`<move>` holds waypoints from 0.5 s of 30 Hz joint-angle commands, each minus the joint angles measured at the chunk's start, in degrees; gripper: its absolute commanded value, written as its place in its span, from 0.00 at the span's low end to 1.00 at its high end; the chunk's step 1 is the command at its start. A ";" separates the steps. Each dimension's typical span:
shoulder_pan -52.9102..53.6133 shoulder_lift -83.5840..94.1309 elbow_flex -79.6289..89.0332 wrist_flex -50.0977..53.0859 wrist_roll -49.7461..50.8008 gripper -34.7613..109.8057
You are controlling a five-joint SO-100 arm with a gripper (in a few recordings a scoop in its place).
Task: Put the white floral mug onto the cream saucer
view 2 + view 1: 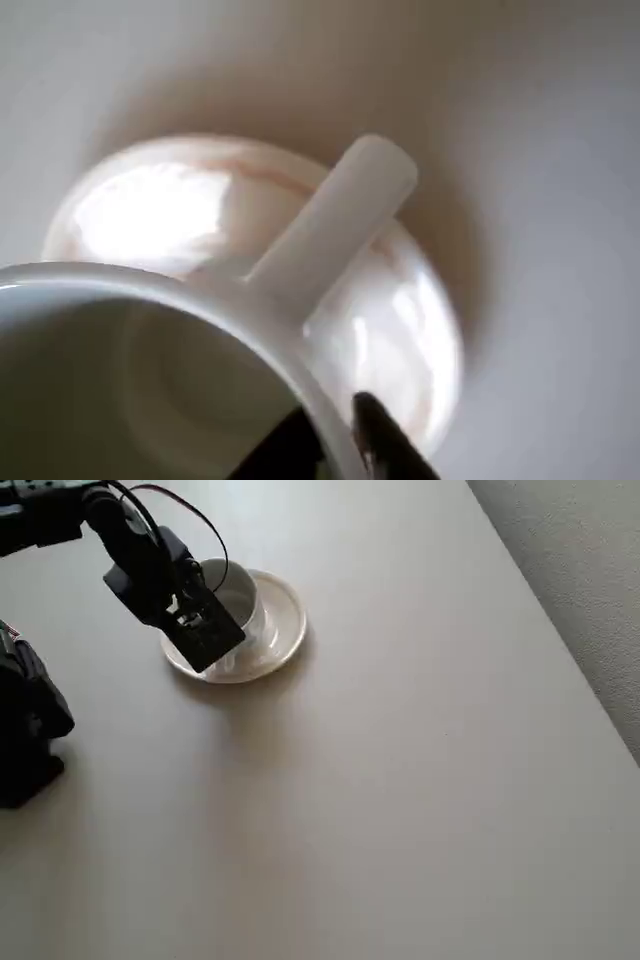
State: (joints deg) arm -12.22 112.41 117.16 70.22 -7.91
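Beige table [400,780]; white floral mug [236,598] over cream saucer [285,630], half hidden; fingers [335,440] pinch mug rim.

Mug [150,370] blurred, cut off below

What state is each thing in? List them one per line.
Mug: upright over the saucer, mouth open, nothing visible inside, handle sticking out above the saucer; whether it rests on the saucer cannot be told.
Saucer: flat on the table, right way up, under the mug.
Gripper: at the mug's rim, one of its fingers outside the wall; whether it grips cannot be told.
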 commanded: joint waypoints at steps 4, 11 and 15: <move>-3.87 -1.58 -0.09 -1.58 -0.26 0.32; -7.29 -2.11 0.09 -0.88 0.09 0.35; -9.14 -1.32 0.09 -0.44 0.70 0.34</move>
State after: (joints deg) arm -18.98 110.13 117.42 69.35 -7.47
